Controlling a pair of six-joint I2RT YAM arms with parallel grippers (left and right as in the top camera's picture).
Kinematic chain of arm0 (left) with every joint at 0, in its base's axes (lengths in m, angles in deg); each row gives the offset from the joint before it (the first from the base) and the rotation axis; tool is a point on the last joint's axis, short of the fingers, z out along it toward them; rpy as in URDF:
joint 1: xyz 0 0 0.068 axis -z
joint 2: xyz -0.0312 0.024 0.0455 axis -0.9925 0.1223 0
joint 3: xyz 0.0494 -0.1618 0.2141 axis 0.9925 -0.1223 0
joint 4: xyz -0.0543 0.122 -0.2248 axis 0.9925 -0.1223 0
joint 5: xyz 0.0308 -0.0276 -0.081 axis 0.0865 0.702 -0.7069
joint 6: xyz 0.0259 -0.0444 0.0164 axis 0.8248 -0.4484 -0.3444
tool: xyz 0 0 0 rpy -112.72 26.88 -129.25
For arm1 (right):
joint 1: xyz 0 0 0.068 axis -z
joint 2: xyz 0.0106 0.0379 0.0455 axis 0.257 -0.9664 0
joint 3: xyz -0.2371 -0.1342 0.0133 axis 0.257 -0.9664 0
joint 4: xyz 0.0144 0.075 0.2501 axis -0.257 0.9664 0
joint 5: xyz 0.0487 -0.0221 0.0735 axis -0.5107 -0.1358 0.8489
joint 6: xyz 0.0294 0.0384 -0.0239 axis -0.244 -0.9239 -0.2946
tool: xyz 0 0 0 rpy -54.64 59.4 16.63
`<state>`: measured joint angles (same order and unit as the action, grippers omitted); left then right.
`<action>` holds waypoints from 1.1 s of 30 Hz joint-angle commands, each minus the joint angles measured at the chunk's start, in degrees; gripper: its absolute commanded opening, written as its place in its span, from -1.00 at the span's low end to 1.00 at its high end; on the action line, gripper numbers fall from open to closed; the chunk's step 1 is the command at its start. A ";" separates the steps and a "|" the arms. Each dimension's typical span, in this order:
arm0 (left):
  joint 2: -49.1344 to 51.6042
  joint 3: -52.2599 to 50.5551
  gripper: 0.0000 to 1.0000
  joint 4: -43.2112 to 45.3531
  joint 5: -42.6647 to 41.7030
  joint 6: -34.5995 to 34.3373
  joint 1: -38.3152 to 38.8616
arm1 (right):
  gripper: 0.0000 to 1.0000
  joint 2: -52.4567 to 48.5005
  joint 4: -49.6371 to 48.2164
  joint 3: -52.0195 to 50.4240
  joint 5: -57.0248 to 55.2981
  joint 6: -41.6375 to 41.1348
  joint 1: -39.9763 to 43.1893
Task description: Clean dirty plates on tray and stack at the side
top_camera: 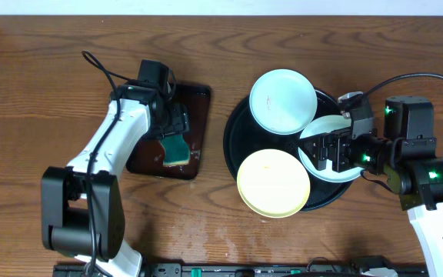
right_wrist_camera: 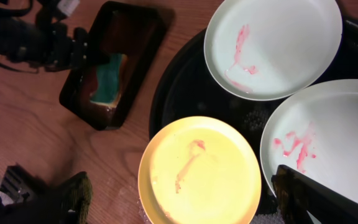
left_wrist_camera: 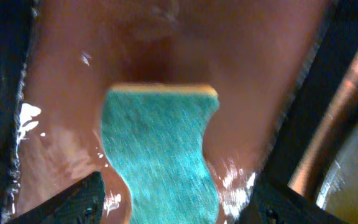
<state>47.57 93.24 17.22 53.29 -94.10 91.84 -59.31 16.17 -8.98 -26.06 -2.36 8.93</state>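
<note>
The black tray (top_camera: pixel 232 145) holds three plates. A mint-white plate (top_camera: pixel 283 100) lies at the back and a yellow plate (top_camera: pixel 274 182) at the front. A second mint-white plate (top_camera: pixel 323 165) lies at the right, partly under my right gripper (top_camera: pixel 325 150). In the right wrist view the back plate (right_wrist_camera: pixel 272 46) and right plate (right_wrist_camera: pixel 328 137) show red smears; the yellow plate (right_wrist_camera: pixel 197 171) has a faint smear. The right gripper (right_wrist_camera: pixel 188 205) is open and empty above the tray (right_wrist_camera: pixel 185 87). My left gripper (top_camera: pixel 171 123) is open, its fingers (left_wrist_camera: pixel 173 211) either side of the teal sponge (left_wrist_camera: pixel 160 149).
The teal sponge (top_camera: pixel 177 148) lies in a wet rectangular dark brown tray (top_camera: pixel 194 100) left of the black tray. It also shows in the right wrist view (right_wrist_camera: pixel 114 37) with the left arm (right_wrist_camera: pixel 36 43) over it. Bare wooden table (top_camera: pixel 37 92) lies around.
</note>
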 commanded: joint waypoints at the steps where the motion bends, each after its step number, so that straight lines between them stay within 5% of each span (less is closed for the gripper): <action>1: 3.80 -2.10 0.45 1.75 4.42 -1.25 -0.04 | 0.82 0.20 0.48 1.05 1.03 -0.28 0.28; 5: 7.80 -2.27 0.04 3.48 4.37 -2.91 -0.04 | 0.82 0.20 0.66 1.05 1.03 -0.28 0.28; 7: 8.92 -2.27 -0.30 4.04 3.87 -3.21 -0.04 | 0.82 0.20 0.68 1.05 1.05 -0.28 0.28; 9: 9.16 -2.27 -0.85 4.04 3.74 -3.19 -0.04 | 0.81 0.20 0.68 1.05 1.05 -0.31 0.28; 14: 6.80 0.02 -0.85 1.88 3.74 -3.13 -0.04 | 0.79 0.20 0.68 1.05 1.05 -0.28 0.28; 15: 5.99 0.76 -0.72 1.16 3.74 -3.13 -0.04 | 0.79 0.20 0.68 1.05 1.05 -0.31 0.28; 16: 5.09 1.40 -0.29 0.55 3.74 -3.13 -0.04 | 0.78 0.20 0.72 1.05 1.05 -0.31 0.28; 20: 0.94 1.84 0.21 -2.10 3.74 -3.15 -0.04 | 0.78 0.20 1.11 1.05 1.05 -0.28 0.28; 27: 0.85 0.11 0.20 -5.09 3.78 -3.80 1.95 | 0.78 0.20 1.79 1.05 1.01 -0.28 0.28; 33: 4.50 -4.74 -0.14 1.49 4.26 -3.85 2.84 | 0.76 0.20 3.52 1.05 0.13 -0.28 0.28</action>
<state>49.26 90.90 18.01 56.76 -97.71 94.68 -59.31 19.07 -8.98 -26.08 -2.36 8.93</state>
